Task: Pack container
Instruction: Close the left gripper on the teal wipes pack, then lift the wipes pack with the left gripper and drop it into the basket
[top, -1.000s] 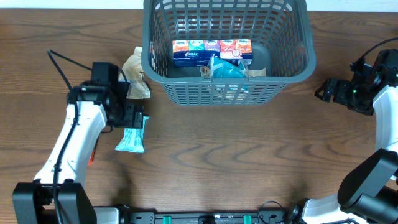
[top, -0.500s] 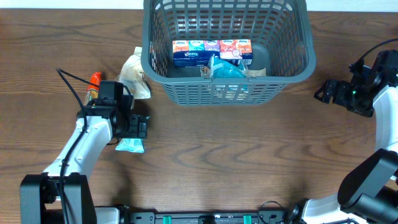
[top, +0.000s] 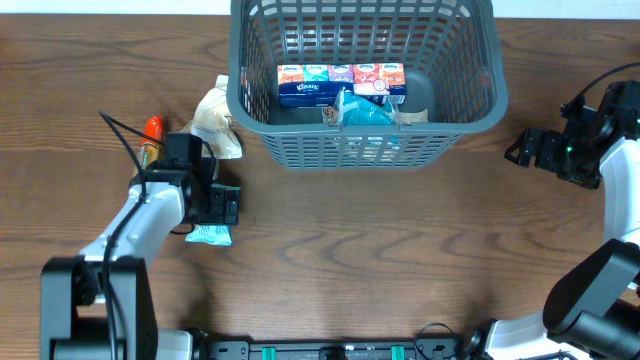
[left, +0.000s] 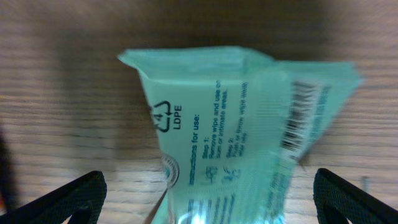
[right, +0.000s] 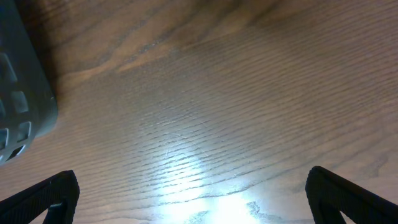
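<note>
**Left side, change:** The left jaws have come down and now sit directly over the wipes pack (left: 217, 118). A second ago most of the pack was exposed. Now only its near end shows past the wrist in the overhead view. The move has also uncovered an orange-capped tube (top: 151, 133) at the far left.

**Left side, jaw state:** The left jaws stand wide apart, with one tip on each side of the pack in the wrist view. The pack lies flat, printed side up and a little skewed. I cannot tell how far above it the tips are.

**Right side:** No change. The right jaws are apart over bare bench just beside the right corner of the basket (top: 470, 100), and they hold nothing.

**Basket:** It has not moved from the far centre of the bench, well apart from the pack. It already holds a row of tissue packs (top: 340, 80) and a teal bag (top: 365, 112).

**Meaning for the task:** I judge the approach done and the grasp next: lower, close on the pack, lift, carry to the basket.

**Caution:** The film is soft and may slip out of a shallow grip.
</note>
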